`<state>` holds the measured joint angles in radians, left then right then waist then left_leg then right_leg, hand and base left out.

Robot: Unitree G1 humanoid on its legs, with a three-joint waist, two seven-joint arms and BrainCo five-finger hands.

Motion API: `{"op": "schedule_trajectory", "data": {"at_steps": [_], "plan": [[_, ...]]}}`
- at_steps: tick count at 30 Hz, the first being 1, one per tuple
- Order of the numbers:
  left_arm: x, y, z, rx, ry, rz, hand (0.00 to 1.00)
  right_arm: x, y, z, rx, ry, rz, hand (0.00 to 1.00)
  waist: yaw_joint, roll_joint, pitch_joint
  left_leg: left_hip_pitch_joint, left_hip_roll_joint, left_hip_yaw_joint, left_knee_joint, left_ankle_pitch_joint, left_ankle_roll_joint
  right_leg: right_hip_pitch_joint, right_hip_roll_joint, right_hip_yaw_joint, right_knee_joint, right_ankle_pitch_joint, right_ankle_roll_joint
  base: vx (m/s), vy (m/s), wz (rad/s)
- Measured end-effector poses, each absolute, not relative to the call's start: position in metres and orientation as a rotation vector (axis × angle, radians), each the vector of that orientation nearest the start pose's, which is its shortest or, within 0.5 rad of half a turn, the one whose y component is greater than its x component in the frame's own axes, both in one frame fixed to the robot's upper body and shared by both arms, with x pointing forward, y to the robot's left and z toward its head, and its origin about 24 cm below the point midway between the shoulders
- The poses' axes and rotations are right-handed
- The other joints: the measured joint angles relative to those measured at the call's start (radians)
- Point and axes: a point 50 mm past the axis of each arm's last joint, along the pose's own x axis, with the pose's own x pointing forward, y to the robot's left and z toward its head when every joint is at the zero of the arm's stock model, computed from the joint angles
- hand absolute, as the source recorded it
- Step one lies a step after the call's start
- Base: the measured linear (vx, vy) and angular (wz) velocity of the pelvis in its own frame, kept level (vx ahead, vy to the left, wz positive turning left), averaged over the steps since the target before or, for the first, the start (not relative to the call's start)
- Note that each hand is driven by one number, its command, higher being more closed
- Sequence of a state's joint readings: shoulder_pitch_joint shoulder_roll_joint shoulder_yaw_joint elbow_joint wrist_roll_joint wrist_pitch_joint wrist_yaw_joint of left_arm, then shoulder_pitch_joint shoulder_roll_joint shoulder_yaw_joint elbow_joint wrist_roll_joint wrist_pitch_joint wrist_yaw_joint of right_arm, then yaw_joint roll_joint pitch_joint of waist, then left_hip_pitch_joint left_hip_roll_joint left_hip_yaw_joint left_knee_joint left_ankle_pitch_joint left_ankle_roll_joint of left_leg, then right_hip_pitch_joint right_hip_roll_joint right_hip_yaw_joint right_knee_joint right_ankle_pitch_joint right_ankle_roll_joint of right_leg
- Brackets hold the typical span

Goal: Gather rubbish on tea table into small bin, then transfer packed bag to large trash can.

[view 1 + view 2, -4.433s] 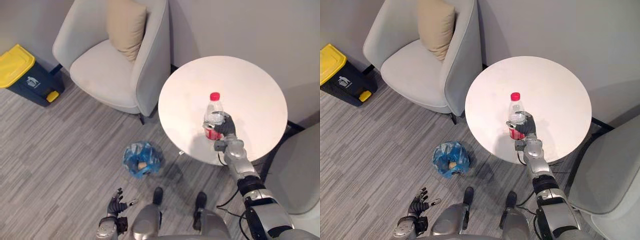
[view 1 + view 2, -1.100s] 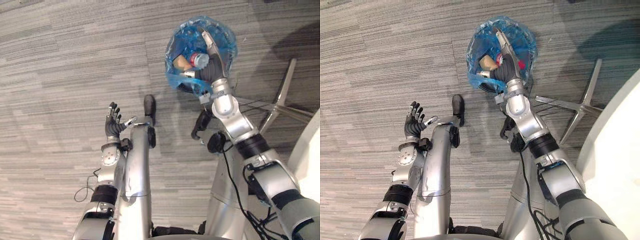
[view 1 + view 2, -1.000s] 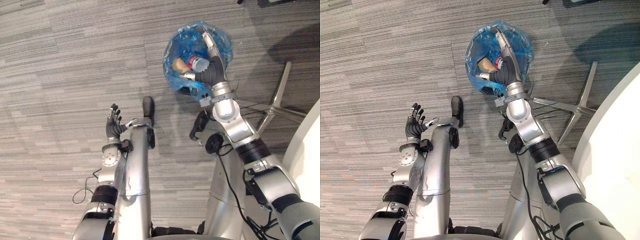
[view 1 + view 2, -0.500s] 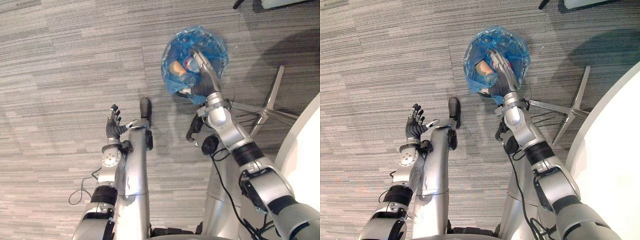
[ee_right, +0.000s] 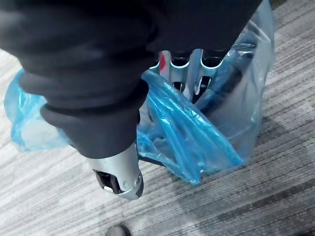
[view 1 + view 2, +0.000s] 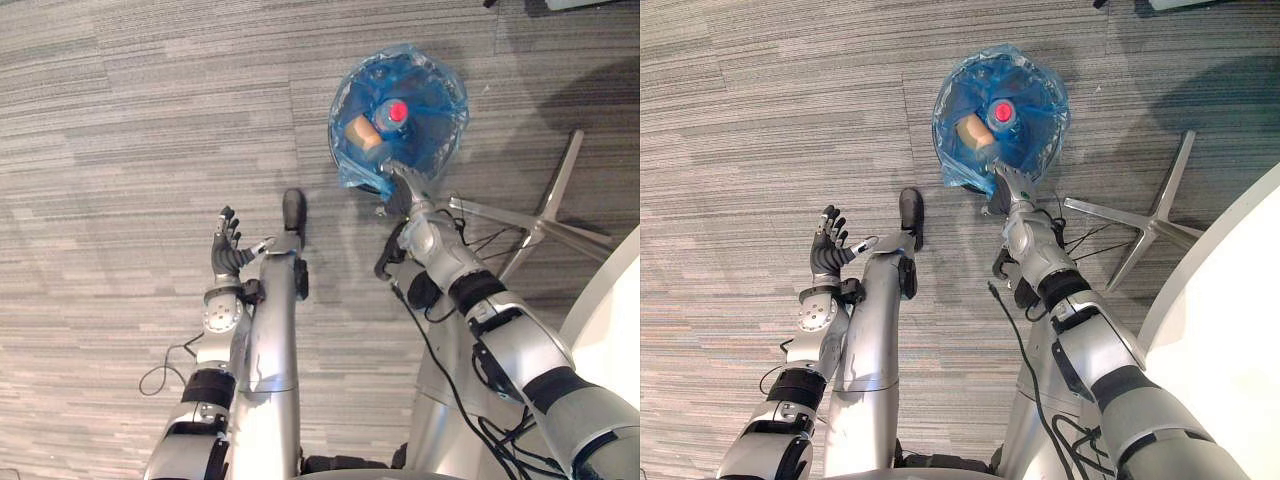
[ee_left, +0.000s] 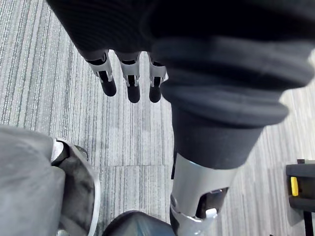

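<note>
Bottle binned; bag not yet packed.
At left, the left hand (image 6: pixel 228 252) hung over the floor, fingers spread open. In the bin (image 6: pixel 341 100) the bottle (image 6: pixel 390 113) stood beside a tan scrap (image 6: pixel 361 131). The right hand (image 6: pixel 404 186) lay at its near rim, fingers half curled against the bag (image 5: pixel 187 142). Gathering looked about done; packing the bag and carrying it to the large can remained.

Office-like lounge: grey striped carpet (image 6: pixel 120 150), white table (image 6: pixel 1235 330) on metal star base (image 6: pixel 1152 226).
</note>
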<state>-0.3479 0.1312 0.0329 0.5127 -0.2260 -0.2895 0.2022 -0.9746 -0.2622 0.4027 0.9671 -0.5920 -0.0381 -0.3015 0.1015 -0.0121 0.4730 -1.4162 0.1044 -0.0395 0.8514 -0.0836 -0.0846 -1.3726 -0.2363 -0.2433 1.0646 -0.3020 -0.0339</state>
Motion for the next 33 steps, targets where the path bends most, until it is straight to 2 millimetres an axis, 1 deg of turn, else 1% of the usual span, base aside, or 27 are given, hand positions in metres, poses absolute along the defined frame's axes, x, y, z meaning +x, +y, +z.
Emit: {"op": "schedule_trajectory", "data": {"at_steps": [5, 7, 10, 14, 17, 19, 20, 22, 23, 25, 26, 27, 28, 30, 31, 32, 33], "plan": [[0.315, 0.183, 0.048, -0.105, -0.111, 0.226, 0.0, 0.401, -0.116, 0.147, -1.102, -0.3, 0.003, 1.0, 0.001, 0.0, 0.0, -0.001, 0.001, 0.0, 0.012, 0.002, -0.003, -0.001, 0.0, 0.002, 0.009, 0.0, 0.0, -0.01, 0.011, -0.01], [0.315, 0.183, 0.048, -0.104, -0.111, 0.227, 0.0, 0.397, -0.11, 0.156, -1.062, -0.363, 0.007, 1.0, 0.0, 0.0, 0.0, 0.0, 0.003, 0.0, 0.023, 0.001, -0.002, 0.0, 0.002, 0.004, 0.016, 0.0, -0.001, -0.02, 0.03, -0.05], [0.315, 0.183, 0.046, -0.104, -0.092, 0.226, 0.0, 0.39, -0.102, 0.163, -0.996, -0.432, 0.019, 1.0, 0.001, 0.0, 0.0, 0.017, 0.009, 0.0, 0.025, 0.002, -0.002, 0.017, 0.007, 0.004, 0.016, 0.003, -0.004, -0.03, 0.028, -0.06], [0.313, 0.177, 0.039, -0.118, -0.05, 0.221, 0.0, 0.379, -0.097, 0.158, -0.918, -0.456, 0.038, 1.0, 0.003, 0.0, 0.0, 0.084, 0.017, -0.002, 0.013, 0.0, 0.001, 0.086, 0.015, -0.001, 0.001, 0.001, -0.001, -0.03, 0.016, -0.03], [0.309, 0.169, 0.031, -0.13, -0.019, 0.208, 0.0, 0.365, -0.093, 0.151, -0.796, -0.466, 0.046, 1.0, -0.006, 0.0, -0.001, 0.177, 0.018, 0.005, -0.045, 0.008, -0.004, 0.177, 0.016, -0.012, -0.043, 0.003, -0.004, -0.02, -0.004, 0.09], [0.302, 0.159, 0.019, -0.102, 0.032, 0.166, 0.0, 0.347, -0.091, 0.135, -0.706, -0.445, 0.073, 1.0, -0.006, 0.0, -0.001, 0.299, 0.019, 0.013, -0.118, 0.025, -0.007, 0.298, 0.019, -0.028, -0.107, 0.011, -0.006, 0.02, -0.018, 0.11], [0.299, 0.159, 0.015, -0.096, 0.046, 0.163, 0.0, 0.342, -0.09, 0.129, -0.679, -0.434, 0.082, 1.0, -0.006, 0.0, -0.001, 0.335, 0.021, 0.014, -0.139, 0.027, -0.008, 0.335, 0.023, -0.032, -0.128, 0.014, -0.003, 0.05, -0.018, 0.05], [0.288, 0.159, 0.002, -0.076, 0.092, 0.16, 0.0, 0.324, -0.086, 0.113, -0.581, -0.399, 0.116, 1.0, -0.008, -0.002, -0.002, 0.477, 0.021, 0.023, -0.222, 0.037, -0.007, 0.474, 0.031, -0.042, -0.211, 0.031, 0.0, 0.08, -0.015, -0.02], [0.281, 0.16, -0.007, -0.071, 0.125, 0.168, 0.0, 0.314, -0.084, 0.106, -0.529, -0.388, 0.14, 1.0, -0.009, -0.002, -0.017, 0.547, 0.023, 0.032, -0.272, 0.048, -0.013, 0.541, 0.041, -0.043, -0.262, 0.046, 0.007, 0.08, -0.009, -0.07], [0.27, 0.164, -0.019, -0.063, 0.172, 0.179, 0.0, 0.302, -0.079, 0.1, -0.467, -0.382, 0.168, 1.0, -0.009, -0.004, -0.039, 0.629, 0.028, 0.049, -0.329, 0.059, -0.007, 0.62, 0.053, -0.043, -0.326, 0.065, 0.011, 0.11, 0.007, -0.14], [0.263, 0.166, -0.028, -0.057, 0.211, 0.184, 0.0, 0.295, -0.077, 0.096, -0.438, -0.368, 0.184, 1.0, -0.009, -0.006, -0.048, 0.704, 0.031, 0.061, -0.374, 0.066, -0.004, 0.692, 0.061, -0.042, -0.38, 0.078, 0.019, 0.15, 0.019, -0.16], [0.256, 0.167, -0.036, -0.055, 0.246, 0.18, 0.0, 0.288, -0.076, 0.092, -0.415, -0.357, 0.196, 1.0, -0.01, -0.011, -0.072, 0.764, 0.029, 0.073, -0.416, 0.074, -0.004, 0.746, 0.066, -0.039, -0.423, 0.088, 0.03, 0.18, 0.027, -0.12], [0.252, 0.167, -0.04, -0.049, 0.264, 0.178, 0.0, 0.284, -0.076, 0.09, -0.406, -0.352, 0.202, 1.0, -0.011, -0.012, -0.087, 0.791, 0.028, 0.077, -0.437, 0.078, -0.003, 0.773, 0.068, -0.038, -0.446, 0.093, 0.035, 0.16, 0.03, -0.11], [0.237, 0.171, -0.058, -0.015, 0.344, 0.18, 0.0, 0.276, -0.074, 0.081, -0.37, -0.329, 0.229, 1.0, -0.012, -0.028, -0.139, 0.896, 0.026, 0.1, -0.529, 0.099, 0.002, 0.863, 0.084, -0.027, -0.538, 0.122, 0.045, 0.2, 0.034, -0.21], [0.228, 0.175, -0.068, 0.003, 0.393, 0.187, 0.0, 0.274, -0.072, 0.079, -0.363, -0.323, 0.237, 1.0, -0.022, -0.033, -0.167, 0.951, 0.025, 0.107, -0.583, 0.112, 0.003, 0.912, 0.096, -0.02, -0.597, 0.143, 0.05, 0.17, 0.032, -0.25], [0.223, 0.177, -0.073, 0.012, 0.417, 0.191, 0.0, 0.273, -0.071, 0.078, -0.362, -0.319, 0.25, 1.0, -0.031, -0.036, -0.179, 0.982, 0.026, 0.114, -0.615, 0.12, 0.004, 0.938, 0.102, -0.017, -0.63, 0.155, 0.053, 0.16, 0.041, -0.4], [0.211, 0.183, -0.083, 0.027, 0.468, 0.202, 0.0, 0.271, -0.068, 0.075, -0.365, -0.311, 0.283, 1.0, -0.032, -0.044, -0.206, 1.056, 0.026, 0.136, -0.682, 0.138, 0.005, 0.997, 0.119, 0.004, -0.701, 0.186, 0.058, 0.18, 0.08, -0.61]]}}
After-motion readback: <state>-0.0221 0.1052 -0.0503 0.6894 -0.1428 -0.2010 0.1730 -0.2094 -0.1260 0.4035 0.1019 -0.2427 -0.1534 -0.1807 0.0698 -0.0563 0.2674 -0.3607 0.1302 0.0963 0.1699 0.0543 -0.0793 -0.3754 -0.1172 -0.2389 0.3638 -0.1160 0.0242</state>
